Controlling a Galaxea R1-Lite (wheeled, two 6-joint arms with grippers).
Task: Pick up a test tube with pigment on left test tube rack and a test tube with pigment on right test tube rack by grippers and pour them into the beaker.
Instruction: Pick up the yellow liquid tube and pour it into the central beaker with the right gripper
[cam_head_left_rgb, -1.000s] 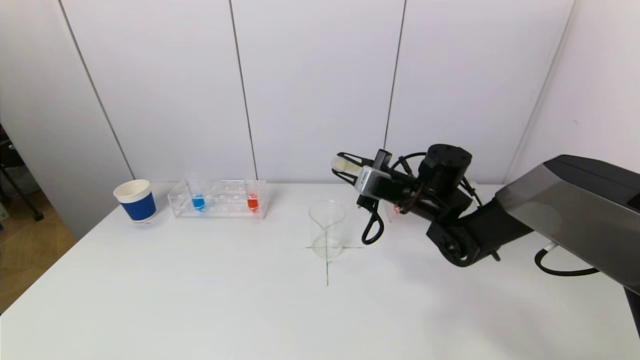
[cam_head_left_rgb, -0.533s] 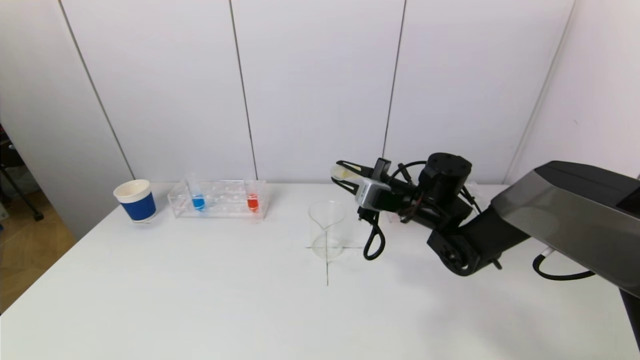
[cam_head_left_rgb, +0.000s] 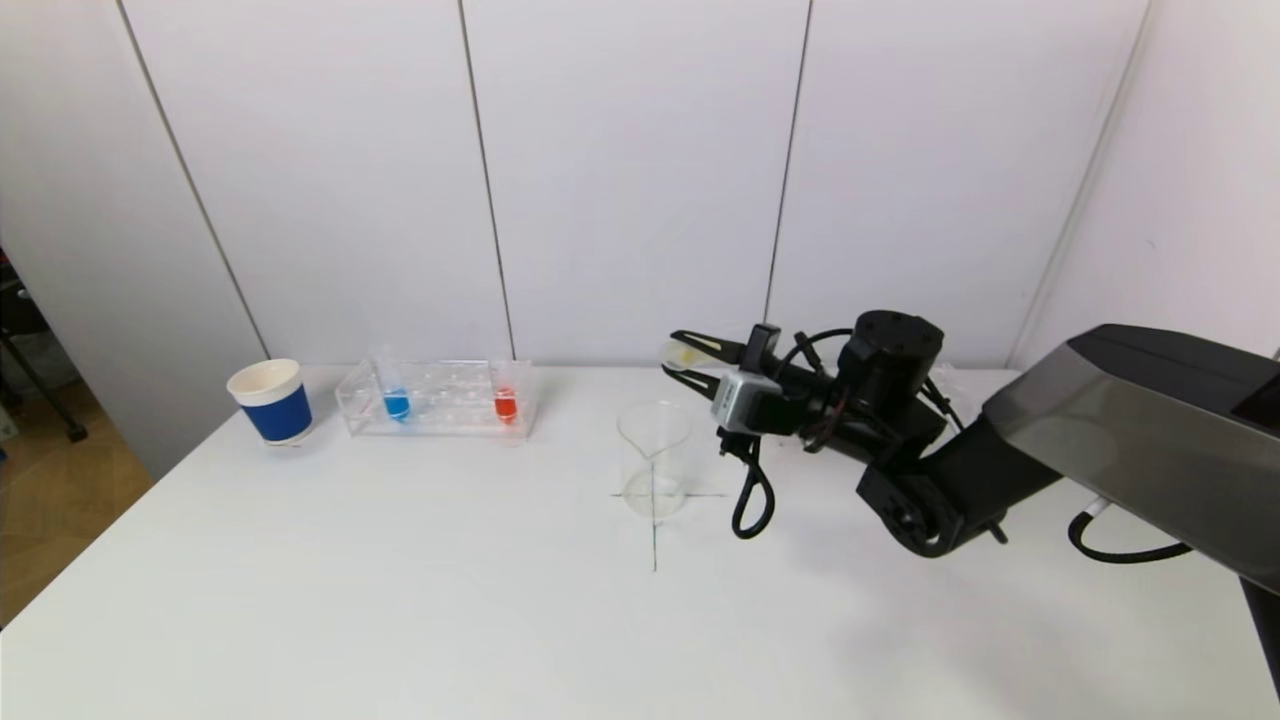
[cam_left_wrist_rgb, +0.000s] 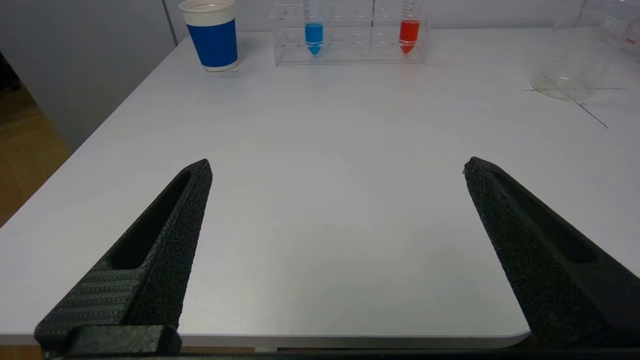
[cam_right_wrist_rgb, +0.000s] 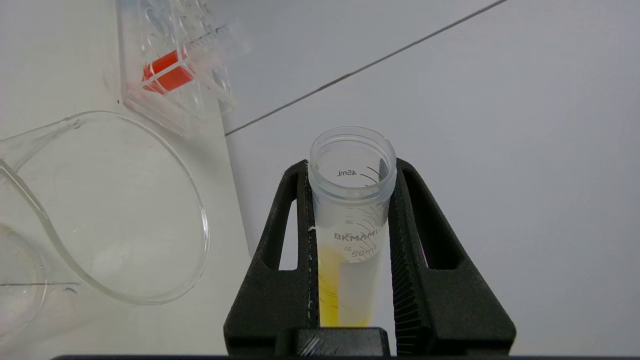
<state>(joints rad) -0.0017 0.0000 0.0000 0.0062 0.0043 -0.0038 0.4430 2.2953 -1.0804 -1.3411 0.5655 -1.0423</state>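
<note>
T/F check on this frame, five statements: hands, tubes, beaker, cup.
1. The right hand is shut on the yellow-pigment tube. True.
2. That tube stands upright in a rack. False: it is held tipped on its side, its mouth above the beaker, toward the head camera.
3. The beaker holds a deep blue fill. False: it looks nearly empty.
4. The left hand is open and holds nothing, well above the table. True.
5. The left rack holds a blue tube and a red tube, with the paper cup beside it. True.
</note>
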